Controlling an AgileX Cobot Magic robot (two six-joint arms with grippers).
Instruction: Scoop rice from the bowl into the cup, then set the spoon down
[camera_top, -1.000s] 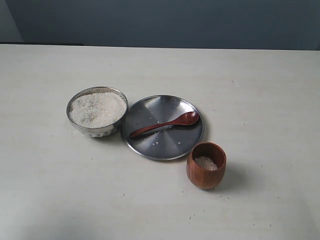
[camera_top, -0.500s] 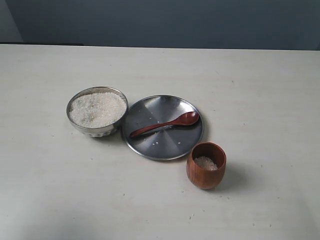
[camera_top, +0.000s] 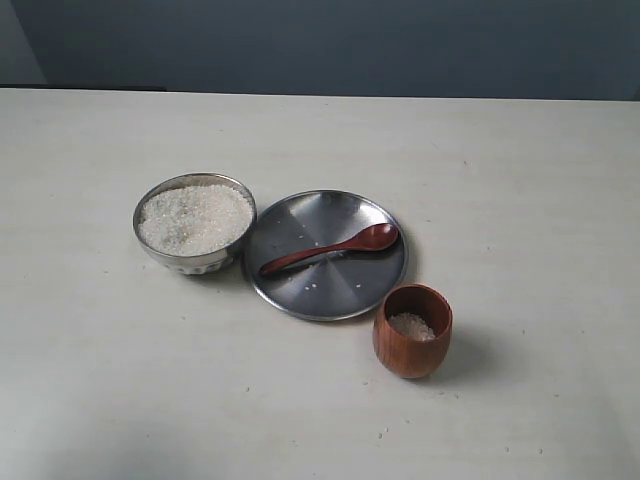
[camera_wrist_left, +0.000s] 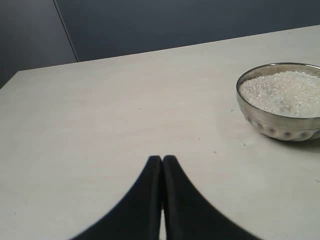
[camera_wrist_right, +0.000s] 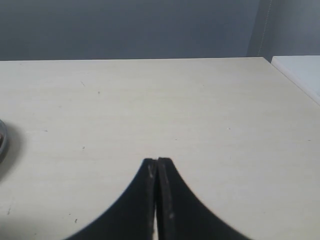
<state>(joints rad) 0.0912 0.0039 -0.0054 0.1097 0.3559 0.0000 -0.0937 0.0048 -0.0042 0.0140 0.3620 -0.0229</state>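
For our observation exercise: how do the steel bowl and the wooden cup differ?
The bowl is shiny steel; the cup is reddish-brown wood. The bowl is wider; the cup is narrower. The bowl is nearly full of rice; the cup holds only a little. Both stand upright on the table, beside the plate.

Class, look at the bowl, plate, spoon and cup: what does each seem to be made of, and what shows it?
Bowl: probably steel, polished; it mirrors light, with a fluted base.
Plate: probably the same metal, duller grey sheen.
Spoon: seemingly wood, reddish-brown, glossy as if lacquered.
Cup: seemingly wood, reddish-brown, faint streaks like grain, satin finish.
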